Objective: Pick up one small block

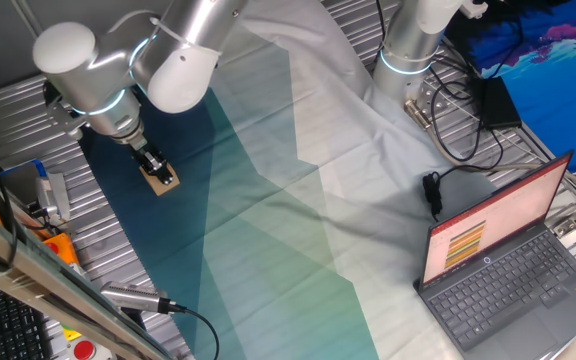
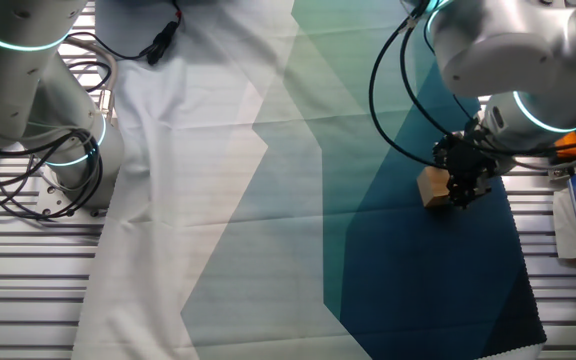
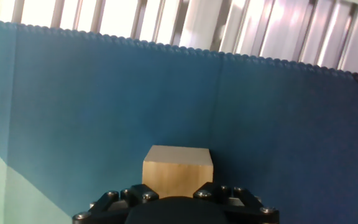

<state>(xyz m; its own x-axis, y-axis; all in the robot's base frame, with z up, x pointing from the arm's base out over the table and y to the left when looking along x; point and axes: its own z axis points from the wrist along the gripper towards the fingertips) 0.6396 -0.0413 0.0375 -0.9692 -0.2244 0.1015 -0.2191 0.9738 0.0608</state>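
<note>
The small block [image 3: 178,167] is a plain light-tan wooden cube sitting on the dark blue part of the cloth [image 3: 104,112]. In the hand view it lies between my two fingertips, which press against its lower corners at the bottom of the frame. My gripper [image 1: 156,170] stands over the block [image 1: 164,181] near the left edge of the cloth and is partly open. From the other side, the block [image 2: 432,187] shows just left of the black gripper [image 2: 455,187]. The block still looks level with the cloth.
The cloth's scalloped edge [image 3: 185,50] and the slatted metal table [image 3: 241,25] lie just past the block. A second arm's base [image 1: 408,50] stands at the back, a laptop [image 1: 508,260] at the right, and tools [image 1: 53,200] and cables at the left.
</note>
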